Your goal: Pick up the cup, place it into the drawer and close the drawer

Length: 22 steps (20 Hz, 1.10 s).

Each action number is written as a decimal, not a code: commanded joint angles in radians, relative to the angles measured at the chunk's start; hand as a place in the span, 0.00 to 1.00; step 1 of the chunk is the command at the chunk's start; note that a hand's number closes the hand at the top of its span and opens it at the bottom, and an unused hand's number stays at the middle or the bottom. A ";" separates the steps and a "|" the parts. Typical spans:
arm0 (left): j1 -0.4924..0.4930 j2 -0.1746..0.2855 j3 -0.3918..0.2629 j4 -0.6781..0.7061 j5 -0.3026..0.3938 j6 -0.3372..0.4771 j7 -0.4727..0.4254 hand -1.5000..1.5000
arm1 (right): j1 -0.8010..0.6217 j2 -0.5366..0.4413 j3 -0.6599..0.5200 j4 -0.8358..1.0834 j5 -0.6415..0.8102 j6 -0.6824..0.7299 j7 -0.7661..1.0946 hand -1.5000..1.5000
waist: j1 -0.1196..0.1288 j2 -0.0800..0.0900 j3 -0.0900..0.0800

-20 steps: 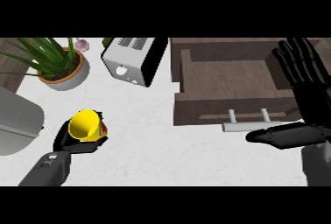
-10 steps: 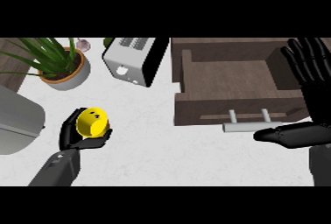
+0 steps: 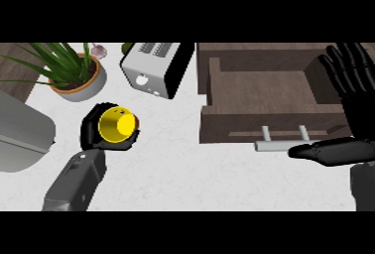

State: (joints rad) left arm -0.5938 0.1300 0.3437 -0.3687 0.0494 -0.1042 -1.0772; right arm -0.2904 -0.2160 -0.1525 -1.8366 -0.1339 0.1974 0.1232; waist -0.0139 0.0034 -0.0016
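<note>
Carrying is the step in hand: the left hand [image 3: 90, 126] curls round the smooth yellow cup [image 3: 117, 124] above the pale speckled counter [image 3: 190, 173], well left of the open, boxy wood-grain drawer [image 3: 271, 121]. The next move likely calls for swinging right and lowering the cup inside. The right hand [image 3: 355, 99] rests open at the view's right.

Showed a white, faintly veined counter [image 3: 190, 181]. Carried a leafy potted plant [image 3: 73, 79] near the far left corner, a silver toaster [image 3: 152, 69] beside it along the far edge, and a grey rounded object [image 3: 22, 134] at the left edge.
</note>
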 commanded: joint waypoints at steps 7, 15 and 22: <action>-0.144 -0.108 -0.123 -0.262 -0.009 -0.027 0.207 1.00 | 0.081 0.015 0.012 -0.017 0.044 -0.003 -0.038 0.00 | 0.024 -0.011 0.003; -0.351 -0.129 -0.249 -0.435 0.062 0.146 0.551 1.00 | 0.027 -0.012 -0.018 0.002 0.005 0.011 -0.018 0.00 | 0.008 -0.008 0.002; -0.615 -0.130 -0.309 -0.358 0.084 0.338 0.765 1.00 | 0.024 -0.005 -0.033 0.000 0.001 -0.001 -0.033 0.00 | -0.014 -0.002 0.002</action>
State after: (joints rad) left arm -1.0776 0.0031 0.0688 -0.7674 0.1180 0.1372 -0.4206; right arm -0.2601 -0.2185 -0.1690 -1.8380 -0.1147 0.1939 0.0979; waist -0.0162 -0.0014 0.0007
